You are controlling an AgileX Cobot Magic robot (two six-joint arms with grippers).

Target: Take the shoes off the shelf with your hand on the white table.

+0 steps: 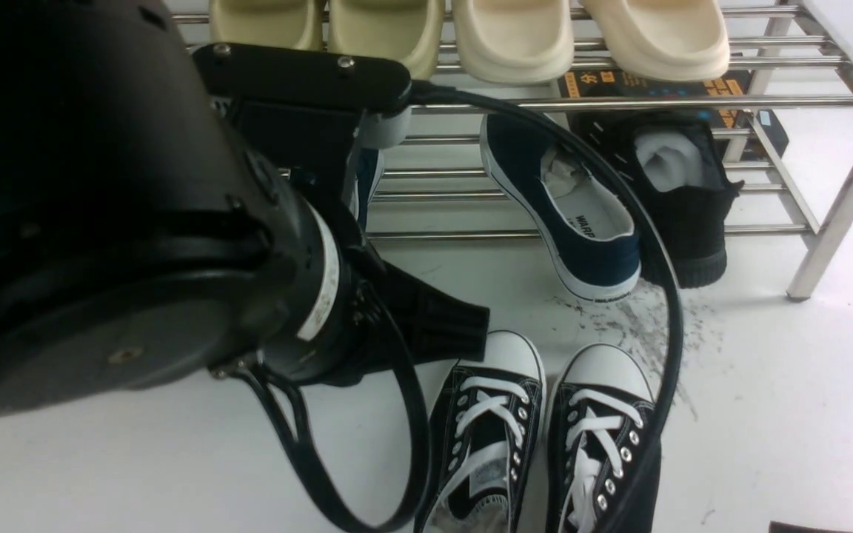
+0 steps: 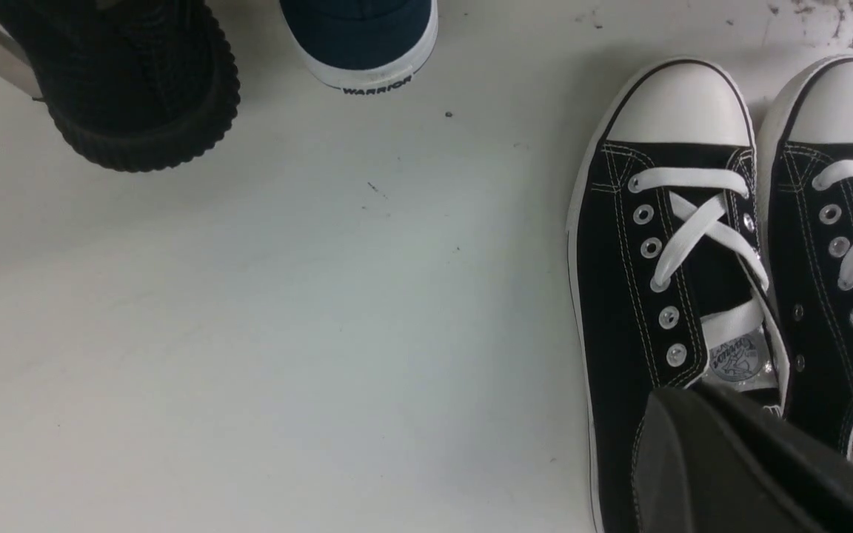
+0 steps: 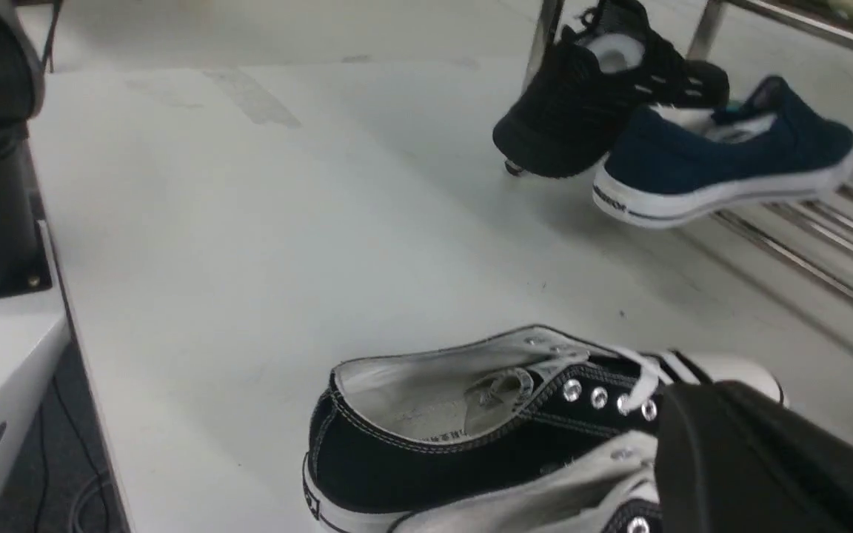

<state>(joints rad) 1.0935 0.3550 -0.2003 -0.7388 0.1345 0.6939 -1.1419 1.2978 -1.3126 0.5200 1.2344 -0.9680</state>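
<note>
The black canvas sneakers [image 1: 493, 426] stand side by side on the white desk [image 1: 138, 466], clear of the shelf [image 1: 619, 101], with the white rubber toe caps towards it. The left arm's housing fills the near left of the front view. Its looping black cable [image 1: 667, 296] crosses the navy slip-on shoe [image 1: 582, 222] and the right-hand sneaker. The left end effector [image 1: 463, 329] hangs in the air beside the left-hand sneaker's toe cap, and the right end effector [image 3: 752, 451] is in the air well above the sneakers, outside the front view. The left jaws are shut and the right nearly shut. The navy shoe and a ribbed-sole black knit shoe [image 1: 686, 215] tilt off the lower rods onto the desk. Smooth cream slippers [image 1: 515, 37] occupy the upper rods. Dark scuff streaks [image 1: 641, 326] mark the desk ahead of the toe caps.
</note>
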